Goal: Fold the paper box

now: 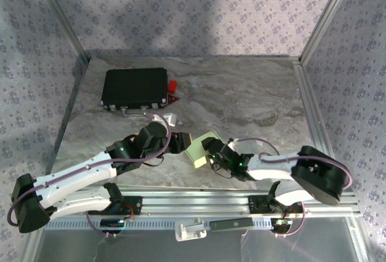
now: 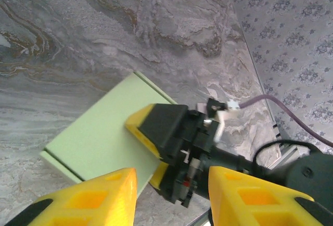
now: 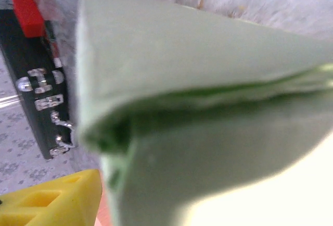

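— What sort of place was it?

— A robotics lab, a boxed-in test cell. The left arm [image 1: 78, 175] and the right arm [image 1: 271, 166] were bolted side by side to a slotted aluminium rail [image 1: 199, 203] at the near edge of a marble-patterned table [image 1: 241, 99]

— Not a home, with that flowered wall covering [image 1: 199, 8]?

— No. The flowered panels stood between bare aluminium posts [image 1: 325, 17] that fenced the table on three sides, and a purple cable [image 1: 263, 142] ran exposed along the arm
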`<state>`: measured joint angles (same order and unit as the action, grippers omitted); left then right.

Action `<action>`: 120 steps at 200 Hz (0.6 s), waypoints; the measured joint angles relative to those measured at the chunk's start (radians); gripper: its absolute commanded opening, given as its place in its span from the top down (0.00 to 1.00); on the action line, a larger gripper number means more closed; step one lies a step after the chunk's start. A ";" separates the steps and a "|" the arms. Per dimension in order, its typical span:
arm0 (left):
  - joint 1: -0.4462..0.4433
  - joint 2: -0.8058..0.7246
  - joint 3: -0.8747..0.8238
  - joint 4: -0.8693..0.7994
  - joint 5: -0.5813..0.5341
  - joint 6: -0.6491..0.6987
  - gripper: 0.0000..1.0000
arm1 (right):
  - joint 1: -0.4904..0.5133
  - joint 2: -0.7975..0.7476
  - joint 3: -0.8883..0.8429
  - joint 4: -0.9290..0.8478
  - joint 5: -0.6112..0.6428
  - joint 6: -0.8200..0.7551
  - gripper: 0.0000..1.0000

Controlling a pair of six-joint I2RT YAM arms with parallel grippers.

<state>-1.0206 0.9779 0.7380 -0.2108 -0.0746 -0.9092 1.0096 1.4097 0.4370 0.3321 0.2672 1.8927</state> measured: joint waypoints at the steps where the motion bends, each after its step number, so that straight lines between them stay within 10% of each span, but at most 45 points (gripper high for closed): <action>1: 0.000 0.000 0.000 0.000 0.000 0.000 0.60 | -0.002 0.005 0.006 -0.003 -0.002 0.000 0.26; 53: 0.043 -0.028 -0.022 -0.004 0.012 0.000 0.59 | -0.010 0.065 0.135 -0.103 -0.110 0.055 0.12; 106: 0.165 -0.043 -0.042 -0.012 0.083 0.002 0.56 | -0.026 -0.061 0.289 -0.626 -0.102 0.021 0.01; 117: 0.225 -0.061 -0.042 -0.028 0.113 0.008 0.51 | -0.043 -0.126 0.305 -0.708 -0.076 -0.048 0.01; 120: 0.246 -0.068 -0.042 -0.034 0.117 0.014 0.28 | -0.053 -0.154 0.308 -0.726 -0.060 -0.089 0.01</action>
<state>-0.7742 0.9100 0.6956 -0.2451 0.0429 -0.8955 0.9565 1.2556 0.7448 -0.3935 0.2070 1.8042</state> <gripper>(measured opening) 0.456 0.986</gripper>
